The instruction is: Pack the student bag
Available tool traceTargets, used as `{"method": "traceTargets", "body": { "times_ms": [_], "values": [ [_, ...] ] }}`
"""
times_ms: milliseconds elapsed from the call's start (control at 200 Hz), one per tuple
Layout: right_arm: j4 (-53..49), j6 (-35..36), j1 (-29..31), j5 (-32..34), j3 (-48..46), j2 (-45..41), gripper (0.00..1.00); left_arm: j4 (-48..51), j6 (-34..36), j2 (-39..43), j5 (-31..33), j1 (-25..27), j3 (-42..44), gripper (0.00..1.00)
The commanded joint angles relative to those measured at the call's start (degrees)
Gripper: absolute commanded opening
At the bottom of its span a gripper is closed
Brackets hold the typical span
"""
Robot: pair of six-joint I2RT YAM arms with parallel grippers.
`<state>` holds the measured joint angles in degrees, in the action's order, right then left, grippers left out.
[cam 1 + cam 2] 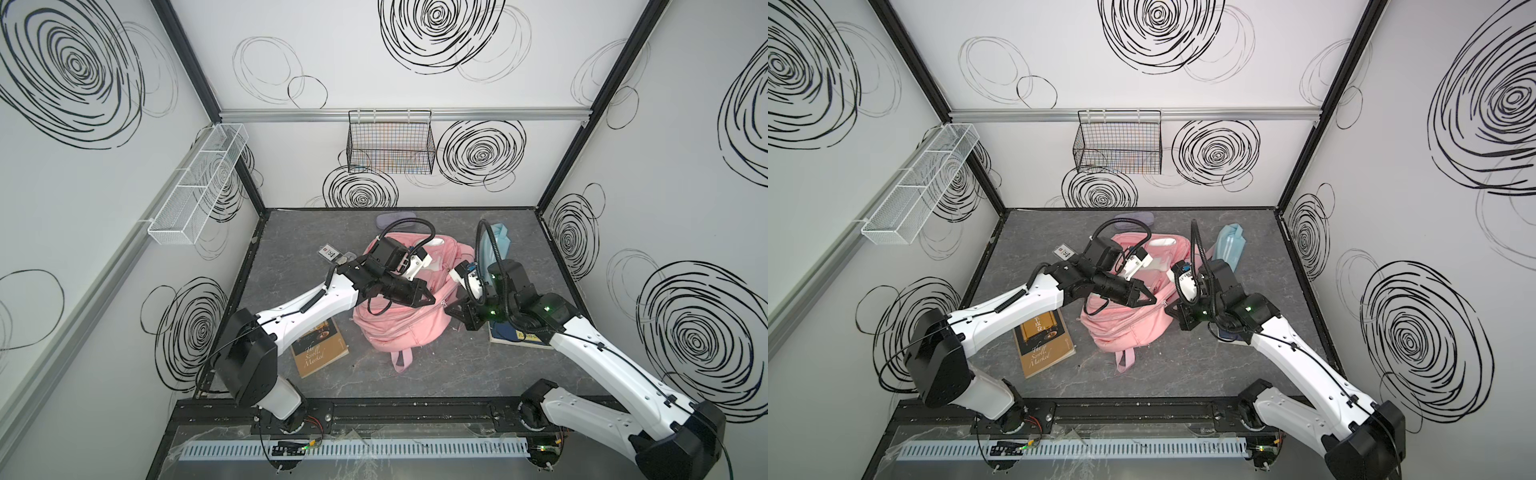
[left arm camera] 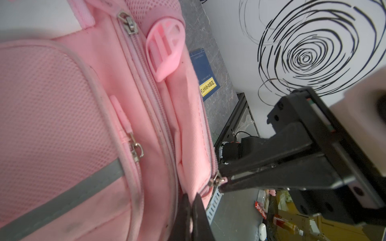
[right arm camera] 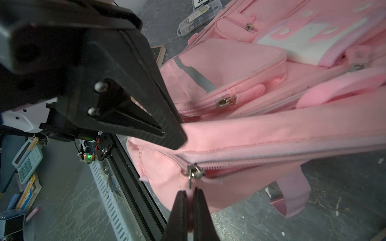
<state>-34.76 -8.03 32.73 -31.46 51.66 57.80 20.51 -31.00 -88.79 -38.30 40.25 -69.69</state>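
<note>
Student bag [image 1: 399, 328] is pink; walls [image 1: 353, 62] are white with black swirls

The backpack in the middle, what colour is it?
The backpack is pink, with a grey stripe; clearest in the left wrist view.

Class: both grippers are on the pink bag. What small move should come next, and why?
Probably the right gripper should draw the zip pull along its track. It is shut on the pull, the left gripper pinches the bag fabric beside it as a brace, and a book lies outside.
</note>
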Motion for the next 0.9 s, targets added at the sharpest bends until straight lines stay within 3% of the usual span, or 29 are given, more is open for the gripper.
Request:
{"method": "traceTargets", "body": {
  "times_ms": [0, 195, 365, 530, 740, 895],
  "values": [
    [-1.92, -0.59, 5.18, 1.36, 4.31, 0.28, 0.00, -15.67, -9.55, 1.54, -1.15, -1.12, 1.14, 0.00],
    [-2.51, -3.62, 12.44, 6.55, 4.54, 2.31, 0.00, -31.15, -22.84, 1.34, -2.71, -3.21, 5.99, 0.00],
    [-5.84, -3.64, 10.53, 15.18, 2.79, -0.11, 0.00, -34.08, -25.38, 2.64, -4.89, -5.64, 6.14, 0.00],
    [-5.84, -1.46, 0.90, 10.25, 3.81, -0.32, 0.00, -33.54, -25.38, 4.95, -7.71, -7.44, 6.94, 0.00],
    [-9.75, 2.84, 0.66, 10.00, 8.89, 5.12, 0.00, -34.01, -26.22, 6.85, -9.51, -7.82, 8.43, 0.00],
    [-13.81, 4.69, 1.36, 8.81, 15.11, 8.25, 0.00, -28.53, -22.35, 5.17, -7.97, -7.40, 6.65, 0.00]
  ]
}}
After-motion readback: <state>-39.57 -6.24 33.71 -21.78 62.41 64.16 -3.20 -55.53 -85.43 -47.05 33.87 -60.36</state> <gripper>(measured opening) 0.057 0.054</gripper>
